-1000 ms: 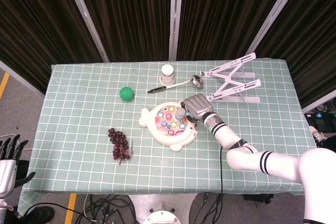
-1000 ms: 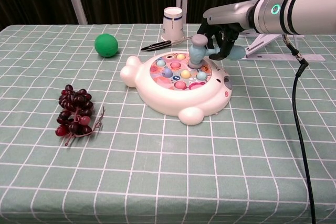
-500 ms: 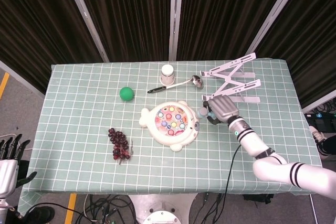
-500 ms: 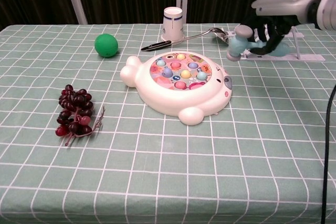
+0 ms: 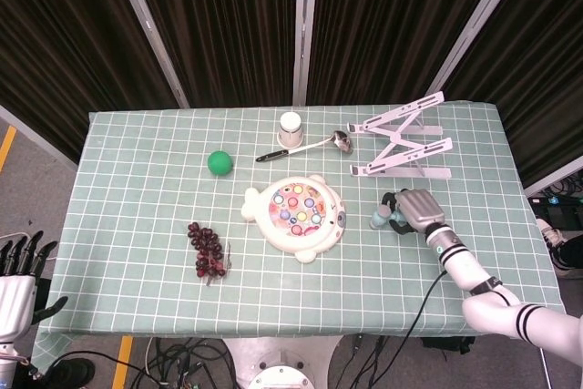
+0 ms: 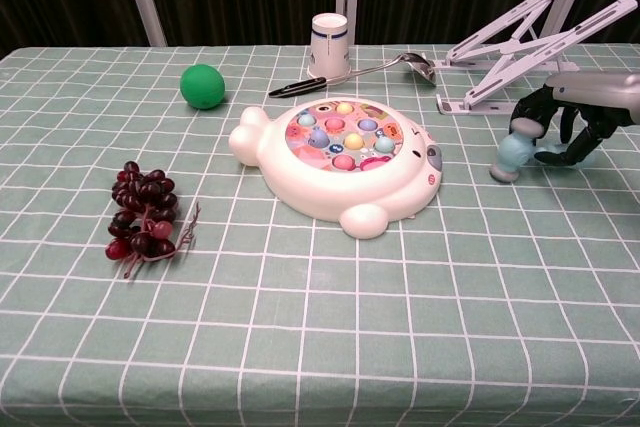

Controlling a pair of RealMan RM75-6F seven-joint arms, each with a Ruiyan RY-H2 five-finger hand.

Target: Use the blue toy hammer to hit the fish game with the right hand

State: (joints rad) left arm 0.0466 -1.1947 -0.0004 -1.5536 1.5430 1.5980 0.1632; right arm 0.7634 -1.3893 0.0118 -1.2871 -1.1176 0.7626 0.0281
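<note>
The white fish game [image 5: 295,213] [image 6: 338,158], with its coloured pegs, lies in the middle of the checked table. My right hand [image 5: 414,209] [image 6: 570,122] is to its right, low over the cloth, and has opened around the blue toy hammer's handle. The hammer head points toward the game, about two cloth squares clear of it, at or just above the cloth. My left hand [image 5: 18,272] hangs off the table's left front corner, fingers spread and holding nothing.
A white folding stand [image 5: 403,148] [image 6: 528,42] sits just behind my right hand. A ladle [image 5: 304,147] [image 6: 360,72] and paper cup [image 5: 290,127] [image 6: 330,46] are behind the game, with a green ball [image 5: 219,162] [image 6: 203,86] and dark grapes [image 5: 207,250] [image 6: 144,215] to the left.
My right hand has swung the hammer off the game's pegs, carried it right and lowered it to the cloth beside the game. The left hand has not moved.
</note>
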